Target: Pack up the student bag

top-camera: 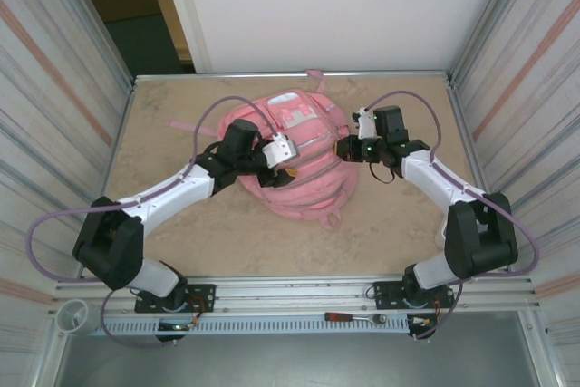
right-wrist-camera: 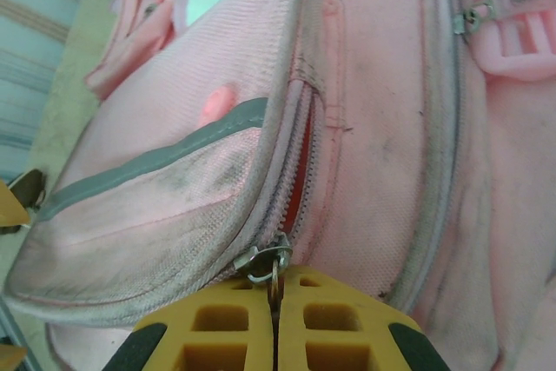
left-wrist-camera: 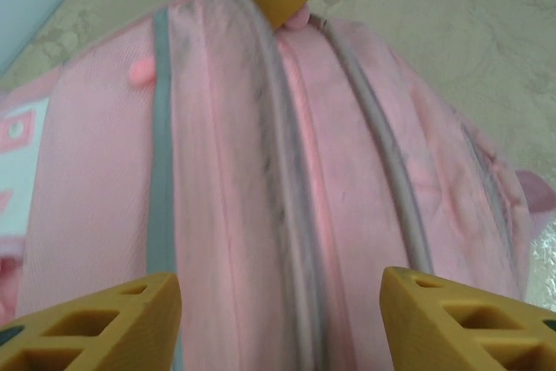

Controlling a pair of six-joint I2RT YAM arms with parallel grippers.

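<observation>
1. One student bag (top-camera: 304, 189) lies in the middle of the counter (top-camera: 181, 242), between the two arms.
2. The left end effector (left-wrist-camera: 278, 297) hangs over the bag's front, jaws parted and gripping nothing.
3. The right end effector (right-wrist-camera: 276, 297) is pinched closed on one metal zip pull (right-wrist-camera: 269, 260) of a partly open pocket.
4. One red-handled tool (top-camera: 349, 317), perhaps a screwdriver, lies on the front rail, well apart from the bag.

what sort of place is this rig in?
Probably a lab robot test cell: ribbed metal wall panels box in a beige table, with left arm and right arm bolted to an aluminium rail at its near edge.
</observation>
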